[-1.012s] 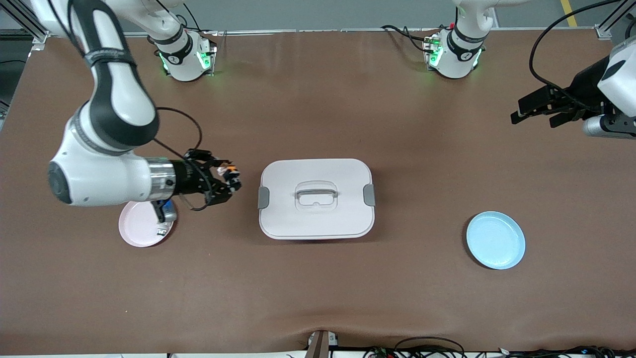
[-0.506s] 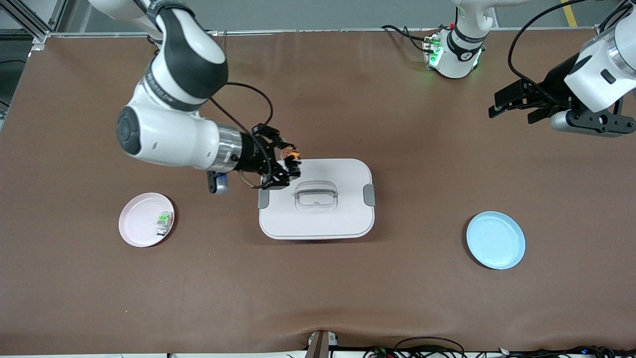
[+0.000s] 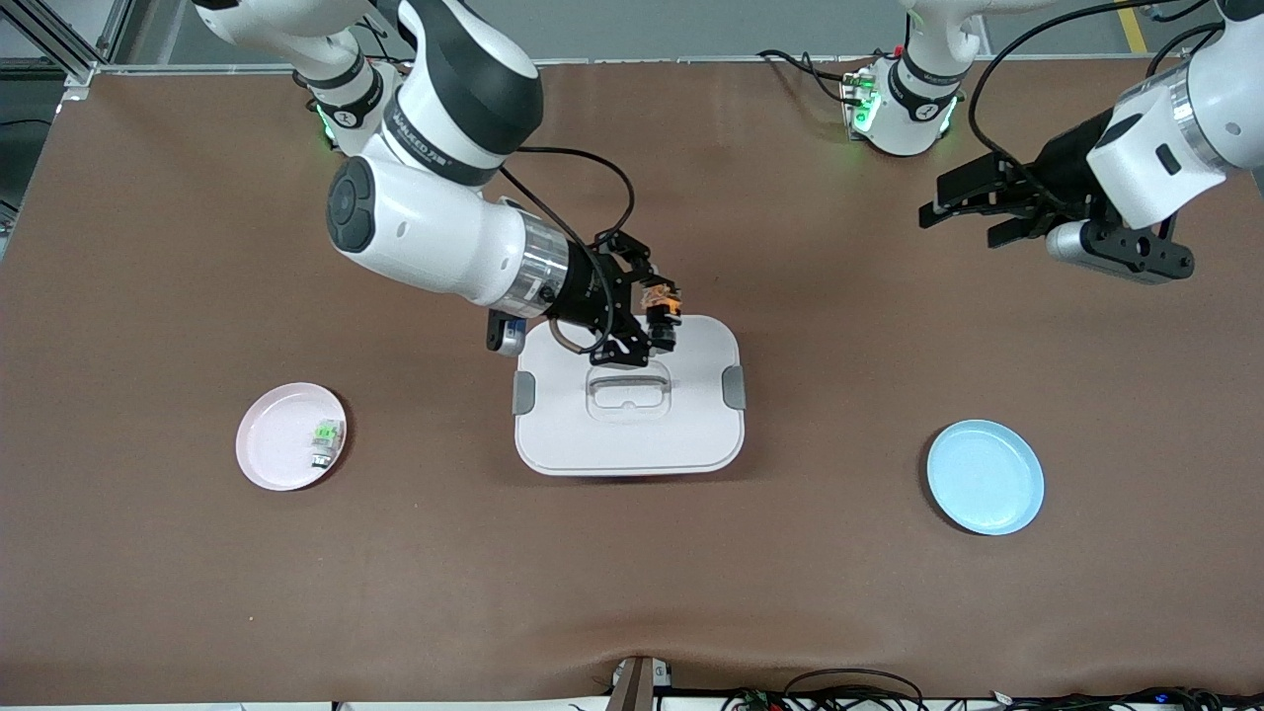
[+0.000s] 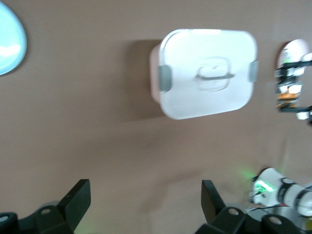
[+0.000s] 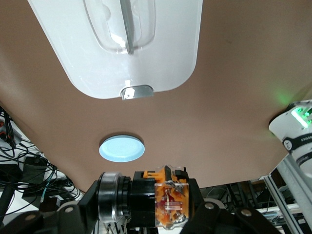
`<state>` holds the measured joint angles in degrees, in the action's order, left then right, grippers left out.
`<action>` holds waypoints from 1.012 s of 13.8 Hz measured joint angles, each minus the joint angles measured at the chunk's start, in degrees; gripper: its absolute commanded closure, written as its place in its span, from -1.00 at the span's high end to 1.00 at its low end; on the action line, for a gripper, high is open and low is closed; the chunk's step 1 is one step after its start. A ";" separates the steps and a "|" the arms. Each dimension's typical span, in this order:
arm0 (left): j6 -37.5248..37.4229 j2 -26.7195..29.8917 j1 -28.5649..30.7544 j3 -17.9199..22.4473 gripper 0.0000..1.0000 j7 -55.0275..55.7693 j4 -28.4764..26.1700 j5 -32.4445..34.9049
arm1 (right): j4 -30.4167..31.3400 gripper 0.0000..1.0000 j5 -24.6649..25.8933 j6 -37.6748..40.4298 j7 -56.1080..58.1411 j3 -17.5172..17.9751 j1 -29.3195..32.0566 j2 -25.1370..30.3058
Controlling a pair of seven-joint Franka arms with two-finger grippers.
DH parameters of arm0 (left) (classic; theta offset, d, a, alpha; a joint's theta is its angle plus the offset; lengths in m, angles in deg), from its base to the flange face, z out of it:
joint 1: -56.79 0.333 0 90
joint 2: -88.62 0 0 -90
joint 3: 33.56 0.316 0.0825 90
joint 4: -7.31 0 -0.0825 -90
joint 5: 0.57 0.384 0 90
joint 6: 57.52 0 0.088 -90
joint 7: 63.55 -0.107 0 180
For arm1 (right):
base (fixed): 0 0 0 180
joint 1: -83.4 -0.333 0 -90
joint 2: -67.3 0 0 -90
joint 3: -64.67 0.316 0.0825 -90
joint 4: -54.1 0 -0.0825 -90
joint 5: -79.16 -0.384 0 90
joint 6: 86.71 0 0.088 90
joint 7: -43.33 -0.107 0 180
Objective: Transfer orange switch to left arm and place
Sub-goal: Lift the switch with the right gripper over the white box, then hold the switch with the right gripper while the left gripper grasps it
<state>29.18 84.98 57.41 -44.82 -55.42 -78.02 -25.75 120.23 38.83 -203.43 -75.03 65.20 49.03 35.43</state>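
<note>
My right gripper (image 3: pixel 660 318) is shut on the orange switch (image 3: pixel 667 296), a small black cylinder with an orange end. It hangs over the edge of the white box (image 3: pixel 628 425) that lies farther from the front camera. In the right wrist view the orange switch (image 5: pixel 168 202) fills the jaws, with the box (image 5: pixel 122 63) beyond it. My left gripper (image 3: pixel 950 211) is open and holds nothing, in the air over bare table toward the left arm's end. In the left wrist view its fingertips (image 4: pixel 80 192) stand wide apart, and the box (image 4: pixel 204 73) lies ahead.
A pink plate (image 3: pixel 276 444) with a green-and-silver switch (image 3: pixel 326 439) lies toward the right arm's end. A blue plate (image 3: pixel 985 477) lies toward the left arm's end, nearer the front camera. The box has a grey handle (image 3: pixel 628 377) and grey side clips.
My right arm carried the orange switch from beside the pink plate up over the box's edge. My left gripper moved in toward the middle of the table, still open.
</note>
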 measured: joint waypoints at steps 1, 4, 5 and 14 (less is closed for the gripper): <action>1.81 -0.85 -0.90 -0.03 1.00 0.00 -0.02 -0.77 | -1.14 -1.00 0.00 -1.09 -1.54 0.00 -0.35 -0.78; 6.69 -3.93 -4.18 -0.18 1.00 0.42 -0.08 -1.19 | -2.54 -1.00 0.00 -3.92 -3.60 -0.02 -1.92 -1.83; 8.22 -4.78 -5.12 -0.23 1.00 1.32 -0.05 -1.64 | -2.61 -1.00 0.00 -4.21 -3.80 -0.05 -2.56 -1.85; 14.48 -9.28 -11.89 -0.50 1.00 12.39 3.07 -5.95 | -2.95 -1.00 0.02 -4.48 -3.91 -0.48 -5.64 -1.86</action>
<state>43.66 75.69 45.53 -45.32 -43.03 -74.95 -31.70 117.28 38.85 -207.91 -78.94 64.72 43.39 33.58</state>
